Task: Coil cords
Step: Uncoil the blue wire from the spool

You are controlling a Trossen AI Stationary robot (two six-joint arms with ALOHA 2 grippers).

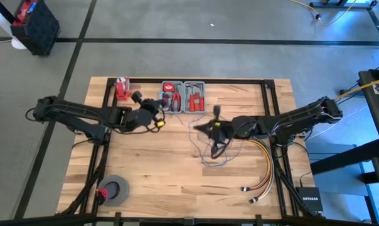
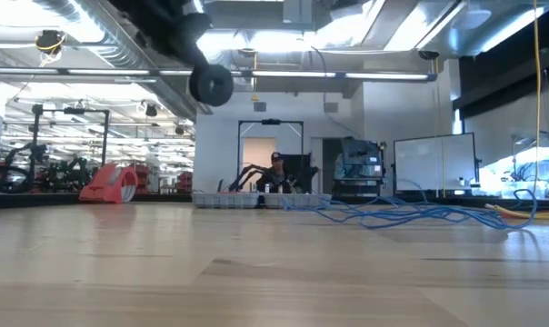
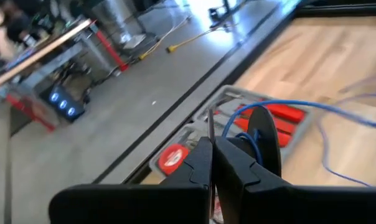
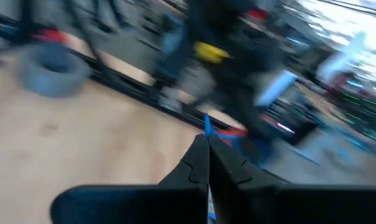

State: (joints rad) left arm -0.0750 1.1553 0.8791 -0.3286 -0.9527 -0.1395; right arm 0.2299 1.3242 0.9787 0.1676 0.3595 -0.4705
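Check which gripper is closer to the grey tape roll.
Left. The left gripper is up by the tool tray, on the tape roll's side of the table. The right gripper is mid-table over the cords, farther off.

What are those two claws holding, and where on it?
Each pinches a thin blue cord: the right gripper by its blue plug end, the left gripper somewhere along its length.

From overhead we look straight down on the whole table; from its surface we look level across it into the room. Each wrist camera peers closely past its own fingers, and all views share the cords.
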